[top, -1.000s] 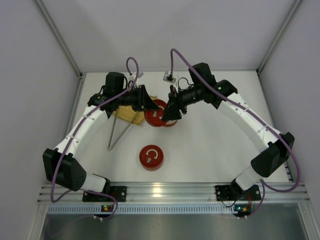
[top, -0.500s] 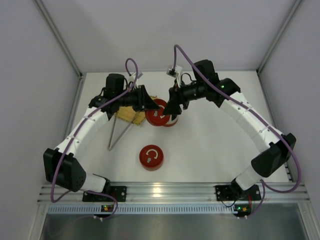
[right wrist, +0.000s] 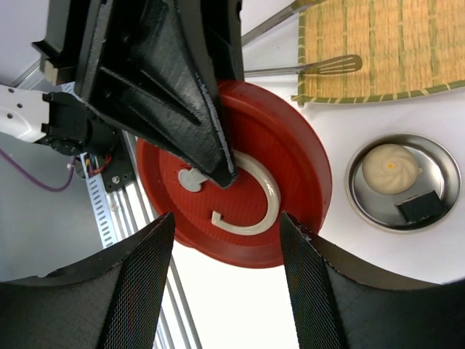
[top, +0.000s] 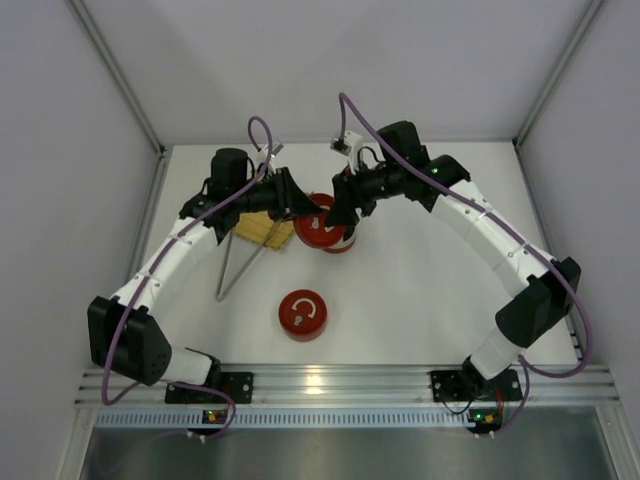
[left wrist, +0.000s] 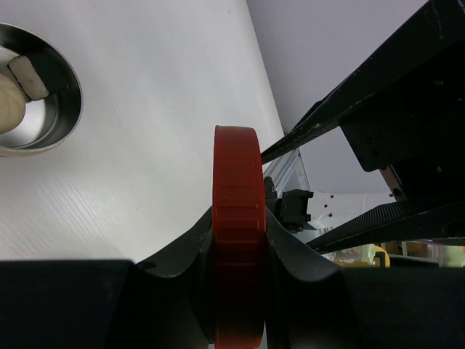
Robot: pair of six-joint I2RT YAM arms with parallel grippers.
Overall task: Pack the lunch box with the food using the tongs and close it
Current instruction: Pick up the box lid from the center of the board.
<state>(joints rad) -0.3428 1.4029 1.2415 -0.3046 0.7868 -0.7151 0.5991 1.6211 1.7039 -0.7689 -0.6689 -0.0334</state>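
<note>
At the near edge runs a metal rail (top: 330, 385), and the two arm bases are fixed on it. Behind it lies the white table (top: 420, 290), smooth and matte. Plain grey walls (top: 330, 60) close it on the left, on the right and at the far side.

Nearest to the rail, one red round lid (top: 303, 314) lies flat on the table with its white mark upward. It is well apart from both grippers. I cannot tell if something is under it.

Further in, on the left, there is one pair of tongs (right wrist: 327, 66). The joined end points to the rail and the flat tips rest at the edge of the one yellow woven mat (top: 262, 232). Nobody holds the tongs.

Just to the right of the mat, the left gripper (left wrist: 237, 218) is clamped on a second red lid (left wrist: 236, 167). It pinches the lid by the rim, so in its own camera the lid appears on edge. This lid hangs above the table and partly over the one round metal container (right wrist: 445, 163), which stands uncovered.

Inside the container I count two food pieces: one white round bun (right wrist: 392, 167) and one small dark piece (right wrist: 421, 208), side by side.

The right gripper (right wrist: 225, 218) is beside the held lid on its right side. Its jaws are spread and hold nothing.

So there are two red lids, one container, one mat, one pair of tongs and two visible food pieces.
</note>
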